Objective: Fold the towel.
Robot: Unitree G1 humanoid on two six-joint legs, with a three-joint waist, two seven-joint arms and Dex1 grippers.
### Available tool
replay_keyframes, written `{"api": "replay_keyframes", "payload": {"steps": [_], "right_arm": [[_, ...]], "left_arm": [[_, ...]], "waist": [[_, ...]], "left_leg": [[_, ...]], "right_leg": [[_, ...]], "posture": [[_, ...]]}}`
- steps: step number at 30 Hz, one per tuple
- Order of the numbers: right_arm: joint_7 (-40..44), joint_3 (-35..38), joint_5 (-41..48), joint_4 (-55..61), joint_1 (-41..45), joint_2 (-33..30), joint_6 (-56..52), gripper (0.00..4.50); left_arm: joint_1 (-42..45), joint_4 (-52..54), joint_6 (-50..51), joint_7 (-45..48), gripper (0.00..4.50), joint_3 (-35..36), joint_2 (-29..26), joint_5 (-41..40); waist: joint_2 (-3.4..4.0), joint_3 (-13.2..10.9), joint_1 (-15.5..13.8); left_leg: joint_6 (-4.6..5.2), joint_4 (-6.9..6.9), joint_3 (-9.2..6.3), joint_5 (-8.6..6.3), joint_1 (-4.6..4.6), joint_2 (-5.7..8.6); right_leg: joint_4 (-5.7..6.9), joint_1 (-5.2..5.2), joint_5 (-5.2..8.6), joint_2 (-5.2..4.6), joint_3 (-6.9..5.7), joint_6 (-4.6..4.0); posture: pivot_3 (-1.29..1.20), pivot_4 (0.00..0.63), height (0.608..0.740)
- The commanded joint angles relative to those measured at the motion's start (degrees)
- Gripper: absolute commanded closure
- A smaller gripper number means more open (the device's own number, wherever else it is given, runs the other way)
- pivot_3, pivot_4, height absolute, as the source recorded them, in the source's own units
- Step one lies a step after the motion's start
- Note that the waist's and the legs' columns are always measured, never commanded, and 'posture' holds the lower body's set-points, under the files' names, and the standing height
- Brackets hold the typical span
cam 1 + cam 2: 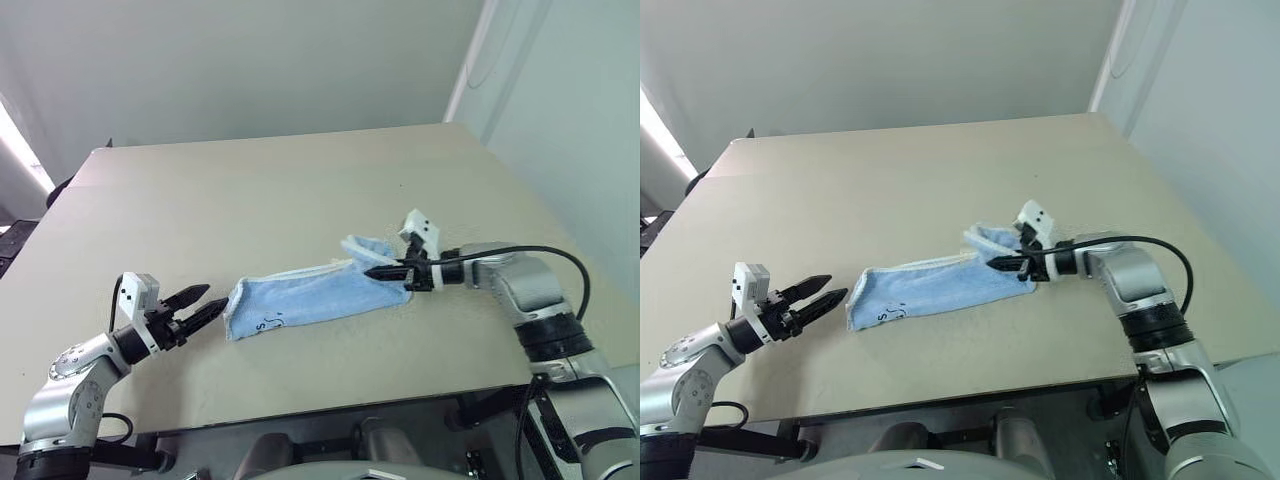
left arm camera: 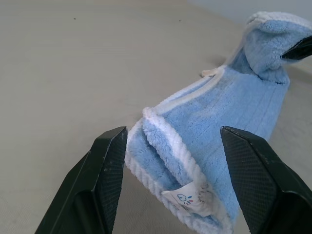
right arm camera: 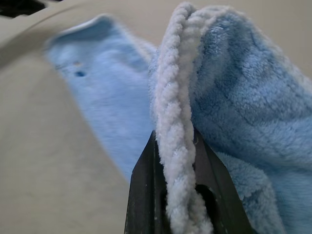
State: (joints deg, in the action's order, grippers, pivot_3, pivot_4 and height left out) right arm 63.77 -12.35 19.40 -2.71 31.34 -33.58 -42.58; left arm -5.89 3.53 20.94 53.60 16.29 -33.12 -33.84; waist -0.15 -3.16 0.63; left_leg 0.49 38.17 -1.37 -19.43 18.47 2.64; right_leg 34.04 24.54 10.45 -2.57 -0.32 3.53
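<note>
Left gripper (image 1: 203, 304) sits low at the near left of the table (image 1: 250, 190), fingers spread wide and holding nothing, tips just short of the towel's near-left end; in the left wrist view that end, with its white tag, lies between the two black fingers (image 2: 100, 180) but no contact is visible. Towel (image 1: 310, 295), light blue with white edging, lies as a long narrow doubled strip across the near middle of the table, running from the left gripper up toward the right. Right gripper (image 1: 385, 270) has its fingers pressed together on the towel's right end, pinching the white edging, which shows clamped between them in the right wrist view; that end is lifted and curled over the strip. Judgement: straightening in progress, right end being pulled away from the left end. Risks: the pinch looks to hold only the thin edging, so it could slip out and the end would flop back; dragging sideways could pull the whole strip along the table instead of straightening it; the unpinned left end could shift and skew the edges.
</note>
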Motion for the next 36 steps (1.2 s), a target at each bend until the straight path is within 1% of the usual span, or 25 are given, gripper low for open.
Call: {"api": "replay_keyframes", "payload": {"steps": [1,3,5,9,14,16,21,25,28,32,36], "right_arm": [[1.63,-0.56,2.65,7.08,0.7,-1.2,-3.49,4.43],[2.36,2.38,6.22,8.99,1.19,-1.44,-5.95,4.43],[3.0,5.14,8.85,8.35,2.18,-2.22,-7.73,4.43],[3.03,5.13,8.03,2.6,3.34,-4.36,-8.24,4.43],[2.51,4.01,7.16,-0.83,4.7,-5.61,-9.14,4.43],[2.39,6.62,7.92,-2.8,5.68,-6.58,-9.62,4.43],[3.08,11.99,7.22,-10.6,6.86,-11.91,-6.45,4.43],[2.94,13.67,5.33,-17.87,6.71,-14.79,-3.36,4.43],[3.34,14.88,4.98,-23.04,5.79,-16.22,-3.42,4.43],[4.86,14.5,3.49,-27.06,3.85,-18.54,-2.93,4.43],[3.91,10.87,-0.6,-27.74,3.62,-19.01,-2.87,4.43]], "left_arm": [[0.9,1.55,-0.04,-0.09,1.28,0.36,-0.63,-0.21],[0.61,1.74,0.03,-0.19,1.28,0.64,-0.53,-0.48],[0.17,1.49,-0.5,-0.31,1.28,0.45,-0.55,0.2],[-0.21,1.76,-0.23,-0.66,1.28,-0.15,-0.14,0.37],[-0.38,1.7,0.53,-1.03,1.28,-0.89,-0.36,0.56],[-0.22,1.56,0.72,-1.06,1.28,-0.98,-0.41,0.3],[0.13,1.0,0.5,-0.91,1.28,-1.03,-0.37,0.5],[0.54,0.36,0.41,-0.6,1.28,-1.34,-0.46,0.8],[1.19,-0.54,0.3,-0.24,1.28,-1.86,-0.56,1.25],[1.89,-1.09,0.54,0.23,1.28,-2.16,-0.69,1.22],[2.97,-2.08,0.47,0.87,1.28,-3.05,-0.82,1.95]], "waist": [[0.0,0.0,-0.01],[-0.02,0.0,-0.06],[-0.02,-0.01,-0.14],[-0.05,0.01,-0.06],[-0.04,0.0,0.07],[-0.04,0.0,0.06],[-0.04,0.0,-0.37],[-0.05,0.0,-0.18],[-0.04,0.0,0.1],[-0.04,-0.01,-0.01],[-0.03,0.0,0.14]], "left_leg": [[0.0,0.0,0.0,0.0,0.01,0.0],[0.0,0.0,0.0,0.0,0.02,0.01],[-0.01,0.0,0.0,0.0,0.03,0.01],[-0.01,0.02,0.01,-0.01,0.0,0.02],[-0.01,0.0,0.0,-0.01,0.01,0.01],[-0.01,0.0,0.01,-0.01,0.01,0.01],[-0.01,0.02,0.01,0.0,0.03,0.05],[0.0,0.0,0.02,-0.01,0.04,0.05],[0.0,0.0,0.05,0.0,0.02,0.04],[0.0,0.01,0.06,0.0,0.0,0.03],[0.0,0.02,0.12,0.0,-0.02,0.04]], "right_leg": [[-0.01,0.0,0.0,-0.02,0.0,0.0],[-0.03,0.0,0.0,-0.03,0.0,0.0],[-0.05,0.0,0.0,-0.04,0.0,0.0],[-0.04,-0.02,0.07,-0.05,0.0,-0.11],[-0.03,0.0,0.07,-0.02,-0.01,-0.1],[-0.02,0.0,0.06,-0.01,-0.01,-0.1],[-0.05,-0.01,0.07,-0.05,-0.02,-0.11],[-0.11,-0.01,0.07,-0.04,-0.01,-0.12],[-0.07,-0.02,0.07,-0.02,0.0,-0.12],[-0.03,-0.03,0.08,0.01,0.01,-0.12],[-0.02,-0.03,0.07,0.02,0.02,-0.11]], "posture": [[0.0,0.0,0.74],[0.0,0.0,0.74],[0.0,0.0,0.74],[0.0,0.0,0.74],[0.0,0.0,0.74],[0.0,0.0,0.74],[0.0,0.0,0.74],[0.0,0.0,0.74],[0.0,0.0,0.74],[0.0,0.0,0.74],[0.0,0.0,0.74]]}}
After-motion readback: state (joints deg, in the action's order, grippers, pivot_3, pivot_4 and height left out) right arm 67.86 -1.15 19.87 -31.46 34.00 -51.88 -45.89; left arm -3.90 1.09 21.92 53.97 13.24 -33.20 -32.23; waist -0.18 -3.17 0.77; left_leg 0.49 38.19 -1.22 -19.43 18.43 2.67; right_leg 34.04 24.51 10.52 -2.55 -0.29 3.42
